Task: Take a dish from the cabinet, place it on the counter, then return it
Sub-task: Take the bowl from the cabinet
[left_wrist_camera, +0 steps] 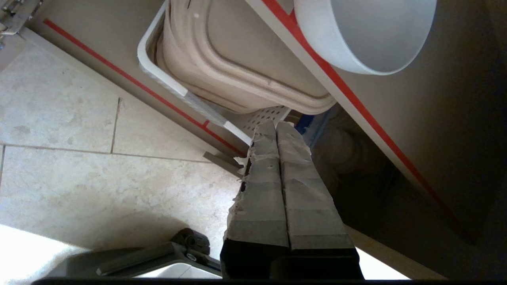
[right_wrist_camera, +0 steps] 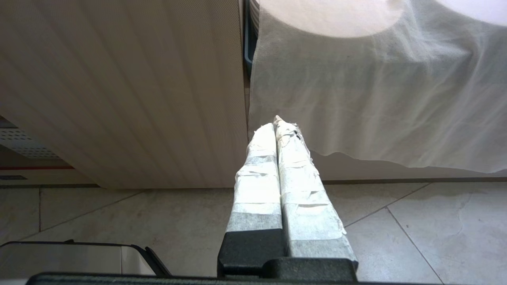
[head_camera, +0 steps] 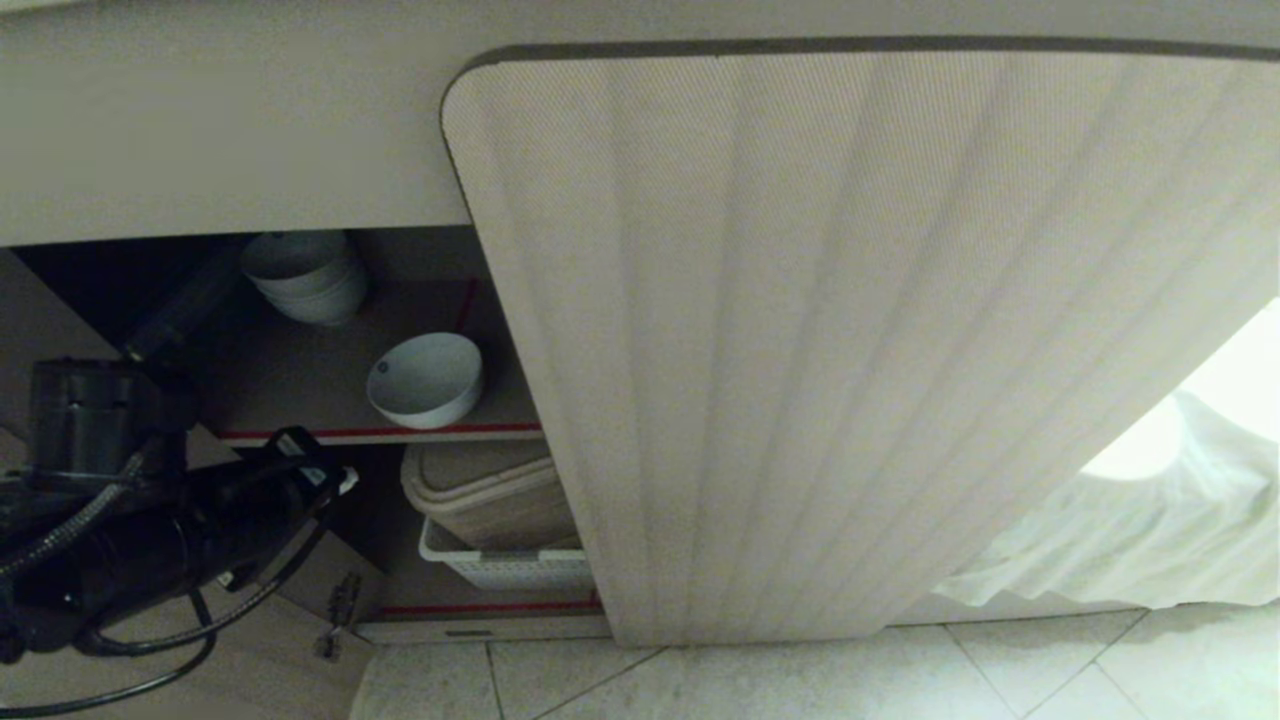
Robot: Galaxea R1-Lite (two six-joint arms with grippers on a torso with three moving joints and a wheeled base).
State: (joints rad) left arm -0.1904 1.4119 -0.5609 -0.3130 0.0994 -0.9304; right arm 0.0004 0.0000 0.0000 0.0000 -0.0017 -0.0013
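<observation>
Left gripper (left_wrist_camera: pixel 276 126) is being held with jaws pressed fully together, nothing gripped, in front of the open cabinet (head_camera: pixel 850 330). The dish (head_camera: pixel 426 380) is being kept on the upper brown shelf (head_camera: pixel 300 385), at its red-taped edge, above and beyond the fingertips, apart from them. A stack of bowls (head_camera: pixel 305 275) is sitting further back. A white basket (left_wrist_camera: pixel 166 79) is lying just beyond the jaws. Right gripper (right_wrist_camera: pixel 277 126) is being held clamped, empty, facing the fluted door and a white cloth (right_wrist_camera: pixel 376 99).

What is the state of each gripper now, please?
Left gripper: shut, holding nothing, outside the cabinet below the dish.
Right gripper: shut, holding nothing, parked.
</observation>
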